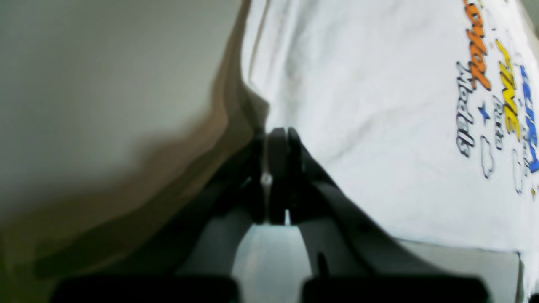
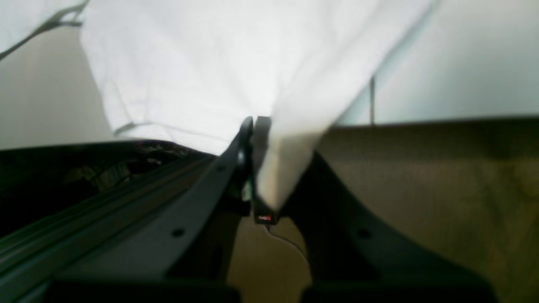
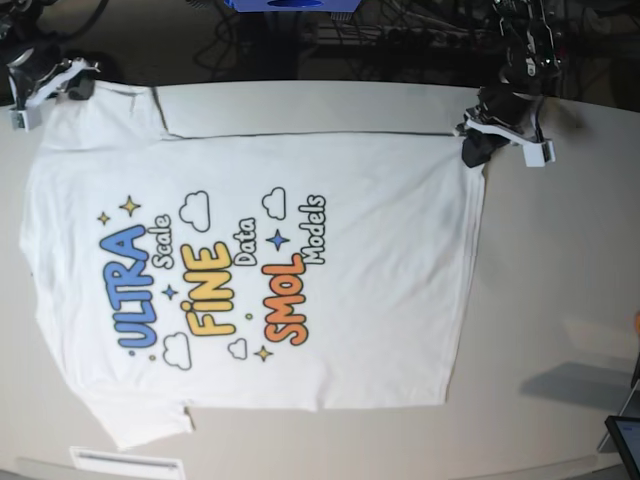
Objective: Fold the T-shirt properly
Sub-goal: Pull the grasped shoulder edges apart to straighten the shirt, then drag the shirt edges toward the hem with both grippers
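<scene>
The white T-shirt (image 3: 380, 300) lies spread flat on the table (image 3: 560, 300), print up, with blue "ULTRA", yellow "FINE" and orange "SMOL" showing. Its neck end is at the left and its hem at the right. My left gripper (image 3: 476, 140) is shut on the far hem corner. In the left wrist view the gripper (image 1: 276, 136) pinches the cloth edge, with the shirt's print (image 1: 497, 97) to the right. My right gripper (image 3: 45, 85) is shut on the far shoulder and sleeve end. In the right wrist view the gripper (image 2: 254, 124) holds white fabric (image 2: 189, 63).
A dark screen (image 3: 625, 440) sits at the front right corner of the table. A white label (image 3: 125, 463) lies at the front edge. Cables and a blue object (image 3: 290, 5) lie behind the table's back edge.
</scene>
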